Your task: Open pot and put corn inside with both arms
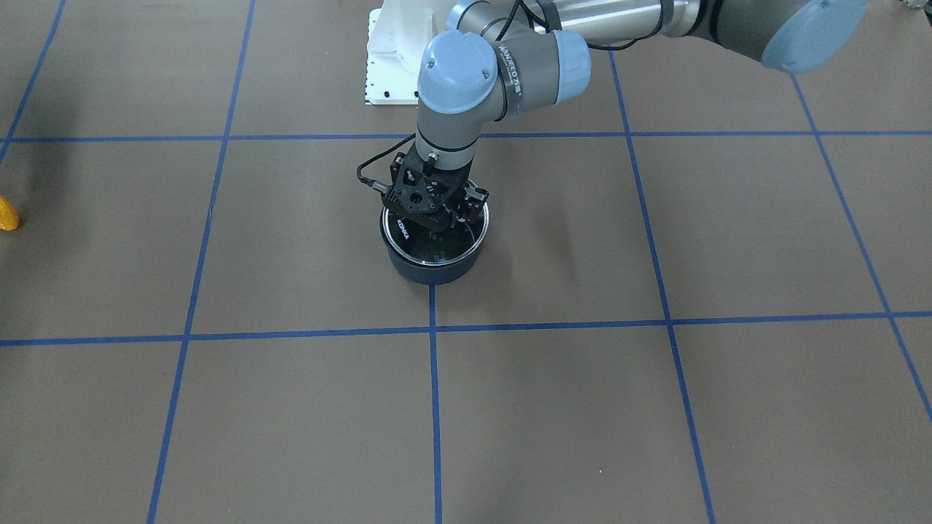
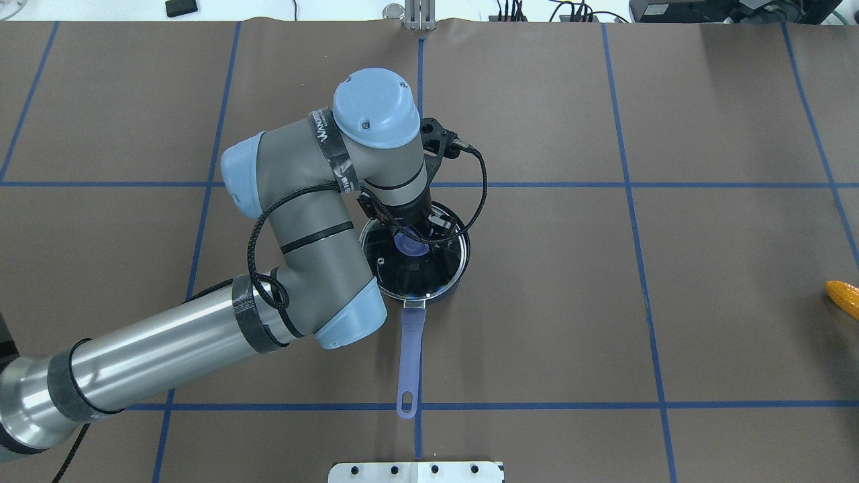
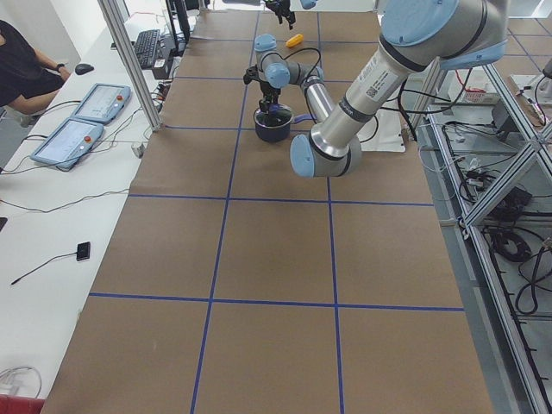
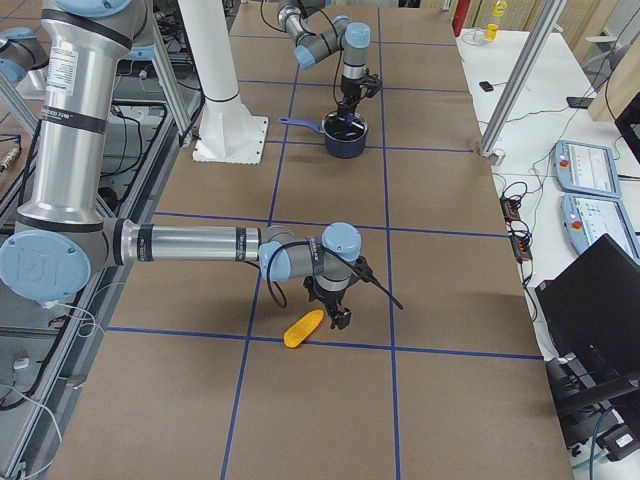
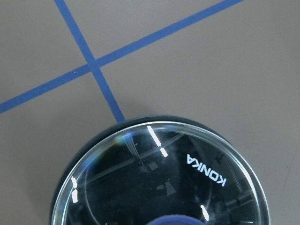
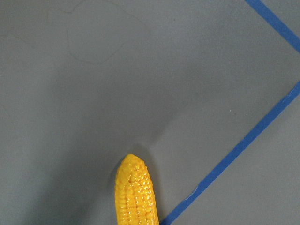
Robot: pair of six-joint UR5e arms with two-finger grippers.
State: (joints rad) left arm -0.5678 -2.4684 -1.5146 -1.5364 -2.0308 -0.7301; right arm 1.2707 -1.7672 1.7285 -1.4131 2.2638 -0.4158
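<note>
The navy pot (image 1: 429, 271) stands mid-table, its periwinkle handle (image 2: 410, 349) pointing toward the robot. The glass lid (image 2: 419, 275) sits on it and fills the bottom of the left wrist view (image 5: 140, 183). My left gripper (image 1: 445, 218) is right above the lid, jaws open on either side of the lid's blue knob (image 2: 411, 245). The corn (image 4: 303, 327) lies flat far to my right, at the frame edge in the overhead view (image 2: 843, 298) and below the right wrist camera (image 6: 136, 194). My right gripper (image 4: 340, 316) hangs just beside the corn; it is open.
The white base mount (image 1: 389, 58) stands behind the pot. Blue tape lines grid the brown table cover. An operator (image 3: 21, 60) and teach pendants (image 3: 73, 138) are at the far side table.
</note>
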